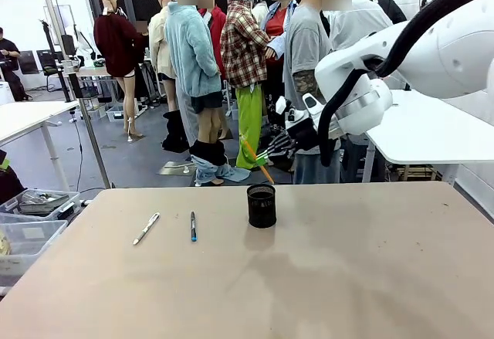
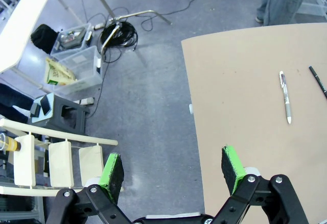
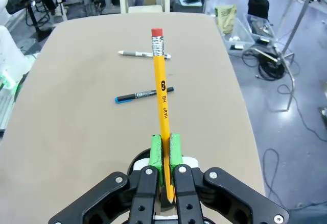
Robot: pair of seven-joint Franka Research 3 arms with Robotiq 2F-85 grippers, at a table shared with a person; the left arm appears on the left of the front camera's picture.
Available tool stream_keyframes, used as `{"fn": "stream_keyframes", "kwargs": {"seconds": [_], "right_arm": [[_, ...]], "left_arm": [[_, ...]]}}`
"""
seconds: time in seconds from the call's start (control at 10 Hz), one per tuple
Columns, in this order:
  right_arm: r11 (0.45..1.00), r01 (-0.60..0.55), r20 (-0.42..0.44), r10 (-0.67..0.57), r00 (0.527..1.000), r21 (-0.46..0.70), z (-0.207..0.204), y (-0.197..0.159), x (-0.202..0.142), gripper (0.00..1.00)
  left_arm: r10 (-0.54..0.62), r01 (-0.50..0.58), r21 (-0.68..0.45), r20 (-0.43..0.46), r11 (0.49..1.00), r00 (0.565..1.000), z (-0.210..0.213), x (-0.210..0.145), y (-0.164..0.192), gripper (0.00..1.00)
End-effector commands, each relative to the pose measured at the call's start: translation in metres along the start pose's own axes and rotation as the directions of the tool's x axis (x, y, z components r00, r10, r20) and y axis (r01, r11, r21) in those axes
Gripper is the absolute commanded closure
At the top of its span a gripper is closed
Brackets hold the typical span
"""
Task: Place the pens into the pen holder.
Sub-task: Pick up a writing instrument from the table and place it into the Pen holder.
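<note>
**Well, one orange pencil point(image 3: 161, 96) in my right gripper point(image 3: 165, 152), two pens lying loose**

My right gripper is closed on the orange pencil. The green pads pinch it close to its pointed end, and the shaft stands out past my fingertips with the red eraser farthest from me. From the front camera, that arm reaches in from the right and the pencil hangs tilted, pointed end lowest. There the point sits just above the rim of the pen holder point(image 1: 262, 205). I cannot tell whether it is straight over the opening or a little behind it. The pen holder stands upright near the middle of the table point(image 1: 370, 262), toward the far edge.

My left gripper point(image 2: 172, 169) is wide open and holds nothing. It hangs over the table's edge, one pad above the tabletop and the other above the grey floor point(image 2: 148, 106).

Two pens lie flat on the table to the left of the holder, well apart from it. The dark pen point(image 1: 193, 226) with the blue end is the nearer one. The white pen point(image 1: 146, 228) lies just beyond it, and the two do not touch. Down on the floor beside the table I can see clear plastic bins point(image 2: 76, 60) and a coil of black cables point(image 2: 118, 34).
</note>
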State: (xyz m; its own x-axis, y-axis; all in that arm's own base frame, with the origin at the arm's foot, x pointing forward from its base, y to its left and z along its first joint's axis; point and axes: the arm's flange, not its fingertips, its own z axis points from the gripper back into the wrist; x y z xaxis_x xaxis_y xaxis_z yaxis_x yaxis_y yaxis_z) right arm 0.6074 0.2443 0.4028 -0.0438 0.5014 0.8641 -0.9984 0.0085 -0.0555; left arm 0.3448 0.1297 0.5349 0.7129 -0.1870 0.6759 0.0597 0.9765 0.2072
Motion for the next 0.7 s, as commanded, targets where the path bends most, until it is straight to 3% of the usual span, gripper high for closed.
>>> {"fn": "stream_keyframes", "kwargs": {"seconds": [0.0, 0.2, 0.6], "right_arm": [[1.0, 0.015, -0.013, -0.015, 1.0, 0.021, -0.004, -0.017, 0.006, 1.0], [1.0, 0.021, -0.017, -0.02, 1.0, 0.006, -0.008, -0.026, 0.004, 1.0], [0.995, 0.05, 0.007, -0.051, 0.999, 0.09, -0.019, -0.035, -0.01, 1.0]], "left_arm": [[-0.002, 0.002, 0.003, -0.001, 1.0, 1.0, 0.0, -0.001, 0.002, 0.0], [-0.002, 0.002, 0.003, -0.001, 1.0, 1.0, 0.0, -0.001, 0.002, 0.0], [-0.002, 0.002, 0.003, -0.001, 1.0, 1.0, 0.0, -0.001, 0.002, 0.0]]}}
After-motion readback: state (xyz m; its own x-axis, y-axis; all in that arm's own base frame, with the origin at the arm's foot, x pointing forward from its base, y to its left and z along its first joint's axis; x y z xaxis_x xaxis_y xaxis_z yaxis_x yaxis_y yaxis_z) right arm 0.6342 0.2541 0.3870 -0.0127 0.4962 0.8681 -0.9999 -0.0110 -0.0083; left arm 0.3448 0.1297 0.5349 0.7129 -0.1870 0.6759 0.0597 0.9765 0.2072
